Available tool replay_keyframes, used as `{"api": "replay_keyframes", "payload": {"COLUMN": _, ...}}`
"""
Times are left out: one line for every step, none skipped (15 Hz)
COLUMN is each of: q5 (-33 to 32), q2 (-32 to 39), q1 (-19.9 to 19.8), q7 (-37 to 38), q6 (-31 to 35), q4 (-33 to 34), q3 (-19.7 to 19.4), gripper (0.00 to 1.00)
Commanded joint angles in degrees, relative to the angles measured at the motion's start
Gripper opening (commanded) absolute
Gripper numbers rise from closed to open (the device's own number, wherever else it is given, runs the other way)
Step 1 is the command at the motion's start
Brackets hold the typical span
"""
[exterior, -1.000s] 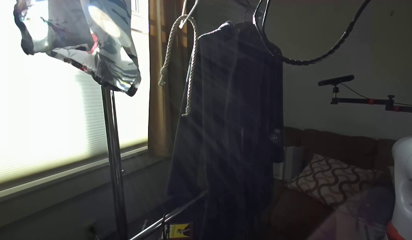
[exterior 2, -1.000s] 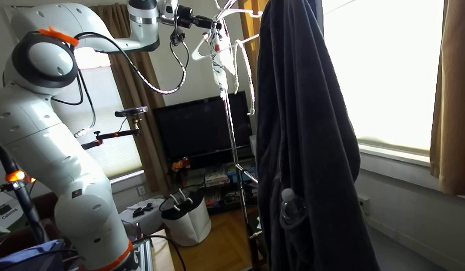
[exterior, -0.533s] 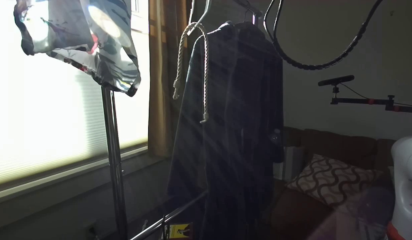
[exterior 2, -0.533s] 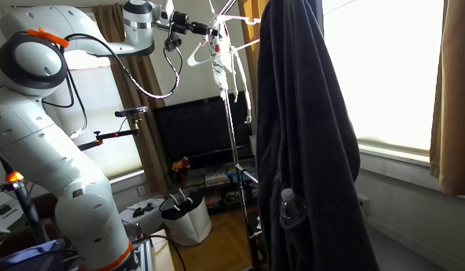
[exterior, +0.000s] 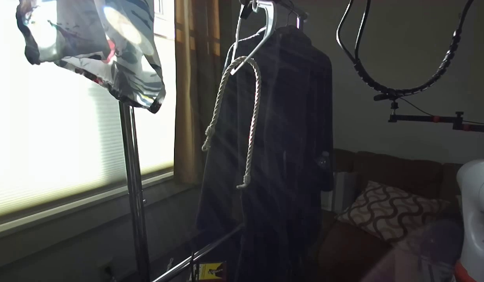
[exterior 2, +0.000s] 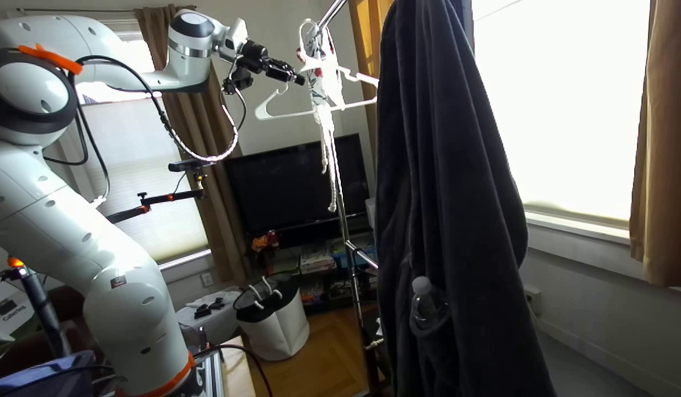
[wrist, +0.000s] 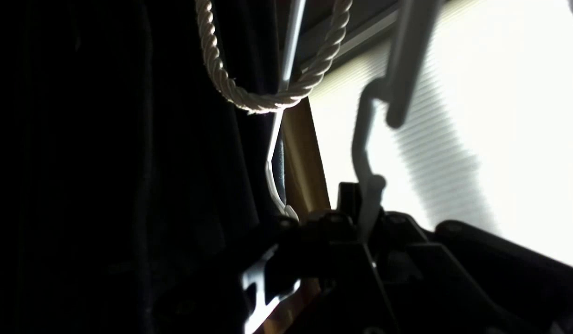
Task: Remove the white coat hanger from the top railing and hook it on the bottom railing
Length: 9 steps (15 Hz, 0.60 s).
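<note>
Past the bench edge, the gripper pinched the white coat hanger, seemingly off the top railing, bottom railing pending.

"What's brightest?"
"The window blind, glowing white."
"And the TV?"
"Dark, beside a brown curtain."
"The sofa?"
"In shadow by a dim wall, patterned cushion on it."

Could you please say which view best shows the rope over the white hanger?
An exterior view shows the rope best: both strands in full, ends included. An exterior view with the white hanger broadside shows the rope smaller, partly overlapping the rack pole. The wrist view shows its bend close up but cuts off both ends.
</note>
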Motion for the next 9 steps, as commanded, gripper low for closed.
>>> {"api": "replay_keyframes", "payload": {"q5": 9.93, "q2": -3.02, "q1": 1.74, "q7": -5.55, "q6": -3.96, "q4": -5.01, "q3": -1.63, "gripper": 0.01}}
{"api": "replay_keyframes", "payload": {"q5": 12.58, "q2": -3.28, "q1": 1.91, "q7": -7.53, "q6": -4.27, "q4": -6.18, "q3": -2.12, "gripper": 0.01}}
{"api": "replay_keyframes", "payload": {"q5": 14.77, "q2": -3.29, "q1": 1.64, "q7": -9.51, "q6": -5.32, "q4": -6.92, "q3": -2.28, "gripper": 0.01}}
{"api": "replay_keyframes", "payload": {"q5": 17.02, "q2": -3.24, "q1": 1.56, "q7": -11.54, "q6": -5.93, "q4": -7.74, "q3": -2.62, "gripper": 0.01}}
{"api": "replay_keyframes", "payload": {"q5": 19.32, "q2": -3.19, "q1": 1.82, "q7": -14.08, "q6": -5.99, "q4": -8.32, "q3": -3.16, "gripper": 0.01}}
{"api": "replay_keyframes", "payload": {"q5": 21.52, "q2": -3.02, "q1": 1.96, "q7": -16.53, "q6": -5.91, "q4": -8.87, "q3": -3.64, "gripper": 0.01}}
{"api": "replay_keyframes", "payload": {"q5": 23.96, "q2": -3.01, "q1": 2.12, "q7": -18.78, "q6": -5.05, "q4": -9.93, "q3": -4.24, "gripper": 0.01}}
{"api": "replay_keyframes", "payload": {"q5": 26.21, "q2": -2.95, "q1": 2.20, "q7": -21.37, "q6": -4.84, "q4": -10.58, "q3": -4.73, "gripper": 0.01}}
{"api": "replay_keyframes", "payload": {"q5": 28.11, "q2": -3.04, "q1": 2.26, "q7": -24.30, "q6": -4.65, "q4": -11.67, "q3": -5.18, "gripper": 0.01}}
